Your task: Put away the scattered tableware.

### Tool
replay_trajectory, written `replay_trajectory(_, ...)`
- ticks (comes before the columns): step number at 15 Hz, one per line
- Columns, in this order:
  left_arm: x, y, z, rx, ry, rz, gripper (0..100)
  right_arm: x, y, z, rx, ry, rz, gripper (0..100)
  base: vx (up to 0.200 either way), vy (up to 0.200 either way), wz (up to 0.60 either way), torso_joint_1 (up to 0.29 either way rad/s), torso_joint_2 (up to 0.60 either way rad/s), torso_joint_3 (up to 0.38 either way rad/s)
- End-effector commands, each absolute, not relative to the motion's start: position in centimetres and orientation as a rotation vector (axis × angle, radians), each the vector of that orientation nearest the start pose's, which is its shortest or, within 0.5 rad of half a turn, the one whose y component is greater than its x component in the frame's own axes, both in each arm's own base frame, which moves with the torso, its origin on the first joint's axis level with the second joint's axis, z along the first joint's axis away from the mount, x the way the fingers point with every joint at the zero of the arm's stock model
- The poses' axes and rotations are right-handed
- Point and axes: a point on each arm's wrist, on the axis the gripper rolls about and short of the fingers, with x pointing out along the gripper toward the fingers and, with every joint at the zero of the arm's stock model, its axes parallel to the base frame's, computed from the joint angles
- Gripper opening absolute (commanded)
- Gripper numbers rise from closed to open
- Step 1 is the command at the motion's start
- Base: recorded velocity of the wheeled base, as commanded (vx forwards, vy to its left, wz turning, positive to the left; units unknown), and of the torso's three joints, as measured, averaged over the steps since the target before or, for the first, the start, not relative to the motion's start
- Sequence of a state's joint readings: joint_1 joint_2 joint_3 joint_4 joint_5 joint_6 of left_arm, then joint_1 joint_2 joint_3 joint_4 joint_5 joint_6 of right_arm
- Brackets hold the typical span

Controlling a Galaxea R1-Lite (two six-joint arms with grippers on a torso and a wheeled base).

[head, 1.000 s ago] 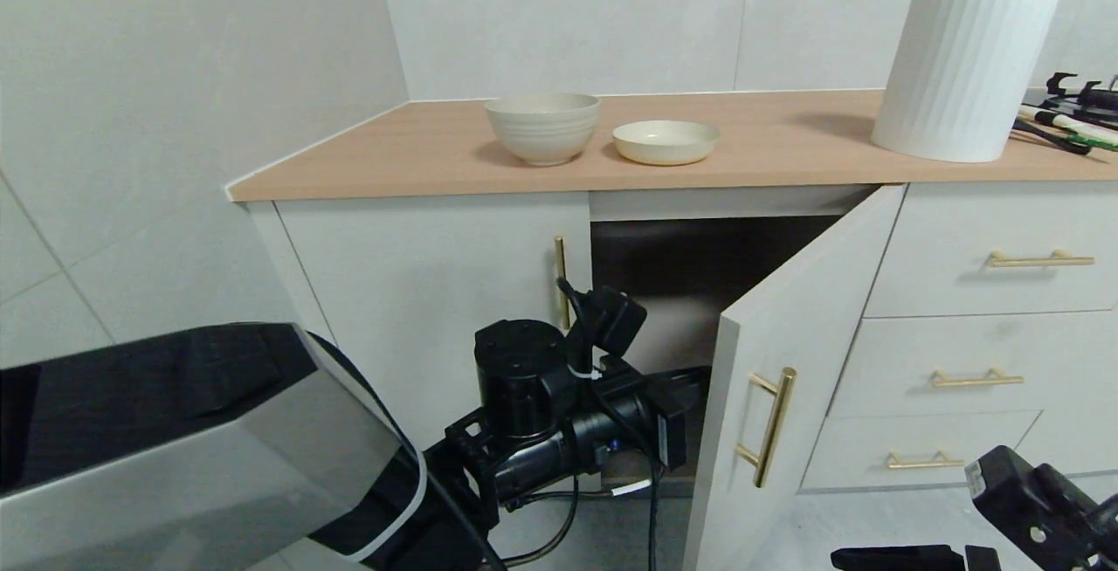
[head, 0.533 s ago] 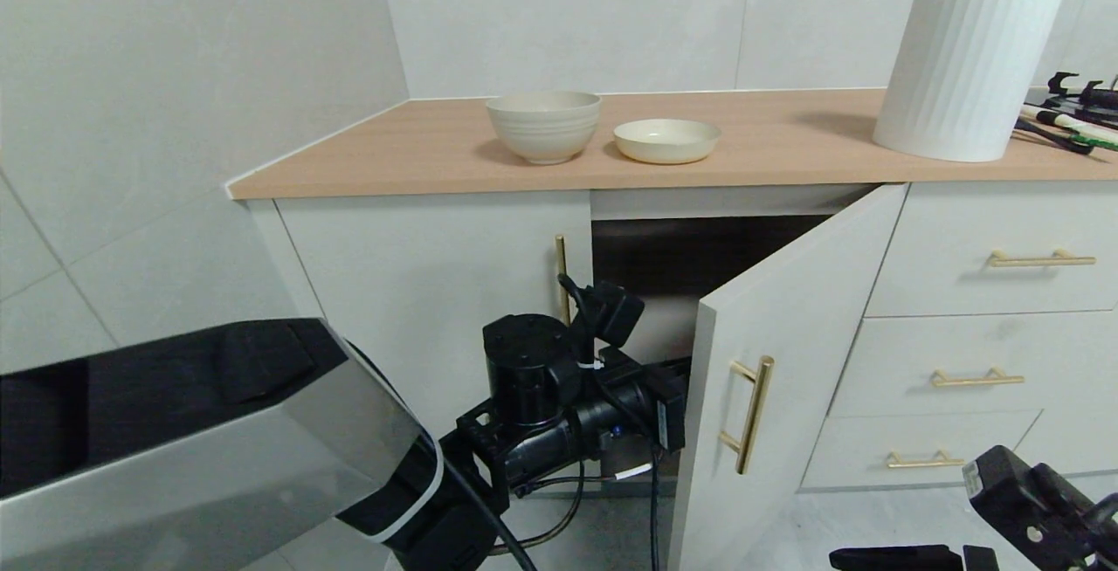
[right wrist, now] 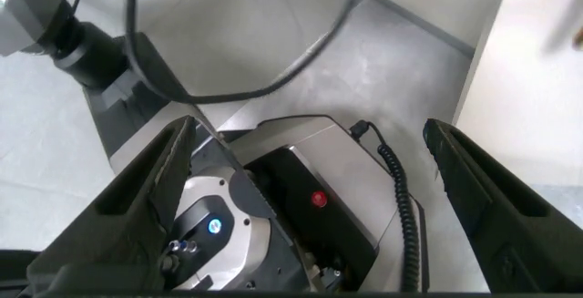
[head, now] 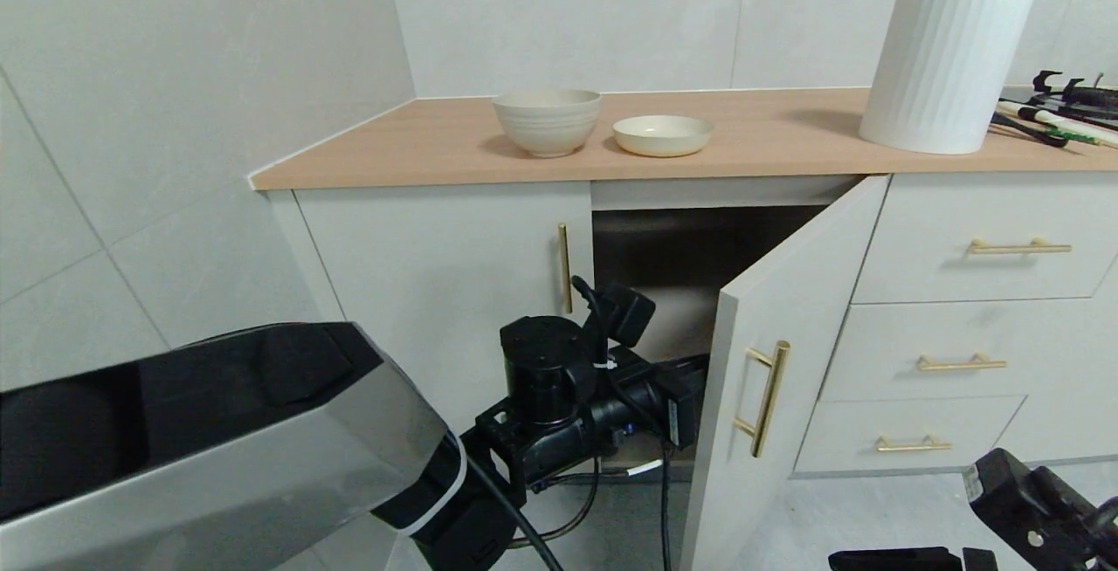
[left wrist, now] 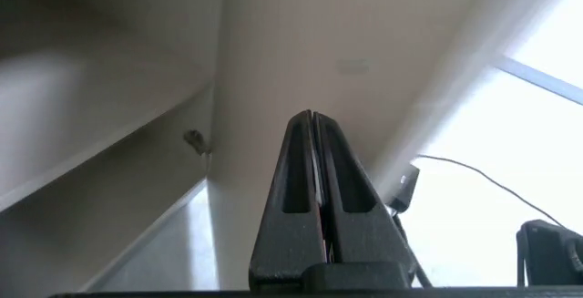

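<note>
On the worktop, toward its left end, a deep ribbed bowl and, just to its right, a shallow dish; close together, not touching, both upright. Farther right on the same worktop, well apart from them, a tall white ribbed cylinder, with a few dark-handled tools lying beyond it at the edge of the head view. Below the dish, a cupboard standing open and dark inside, its door swung out toward the robot, hinged on the right, with a gold handle on the outer face. Left of the opening, a shut door; right of it, three drawers with gold handles. Low before the open cupboard, the left arm, far end tucked behind the door's free edge. As for the left claw: clenched, fingers pressed flat together, gripping nothing, pointed at a pale panel of the cupboard; cannot tell whether touching it. As for the right claw: released, fingers spread wide, holding nothing, hanging low over the grey floor in front of the drawers, well away from bowl and dish
</note>
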State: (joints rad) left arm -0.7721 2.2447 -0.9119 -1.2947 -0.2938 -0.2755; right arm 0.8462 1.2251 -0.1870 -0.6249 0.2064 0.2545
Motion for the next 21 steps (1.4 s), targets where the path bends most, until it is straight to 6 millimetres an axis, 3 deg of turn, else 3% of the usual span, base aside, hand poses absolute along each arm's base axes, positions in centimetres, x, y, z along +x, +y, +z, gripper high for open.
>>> replay_trajectory(1,29.1,-29.2,6.6,-0.235,0.196,-1.033,0,9.3,11.3,12.9,0.09,0.543,0.976,100,0.0,0.0,0.0,0.0,0.0,0.0)
replay_trajectory(3,29.2,-29.6,6.5,-0.233,0.185,-1.018,0,9.3,11.3,12.9,0.09,0.543,0.979,100,0.0,0.0,0.0,0.0,0.0,0.0)
replay_trajectory(5,27.3,-30.8,7.0,-0.242,0.164,-1.077,0,8.8,11.3,12.9,0.087,0.539,1.014,100,0.0,0.0,0.0,0.0,0.0,0.0)
replay_trajectory(7,20.5,-32.0,8.8,-0.274,0.23,-1.348,0,7.1,10.9,12.9,0.089,0.532,1.158,100,0.0,0.0,0.0,0.0,0.0,0.0)
replay_trajectory(8,19.0,-31.4,9.2,-0.285,0.281,-1.446,0,6.7,10.6,12.8,0.09,0.54,1.208,100,0.0,0.0,0.0,0.0,0.0,0.0)
replay_trajectory(9,18.8,-31.3,9.2,-0.285,0.286,-1.465,0,6.6,10.5,12.7,0.083,0.537,1.227,100,0.0,0.0,0.0,0.0,0.0,0.0)
replay_trajectory(12,22.9,-30.0,9.1,-0.297,0.24,-1.344,0,6.4,10.3,12.4,0.037,0.516,1.251,100,0.0,0.0,0.0,0.0,0.0,0.0)
replay_trajectory(14,24.2,-28.9,9.3,-0.301,0.23,-1.299,0,6.7,10.5,12.9,0.049,0.497,1.237,100,0.0,0.0,0.0,0.0,0.0,0.0)
replay_trajectory(18,24.8,-26.0,11.9,-0.288,0.315,-1.165,0,9.9,11.2,13.4,0.083,0.497,0.919,100,0.0,0.0,0.0,0.0,0.0,0.0)
replay_trajectory(21,24.8,-23.5,13.4,-0.211,0.394,-1.048,0,10.5,11.5,13.3,0.069,0.492,0.813,100,0.0,0.0,0.0,0.0,0.0,0.0)
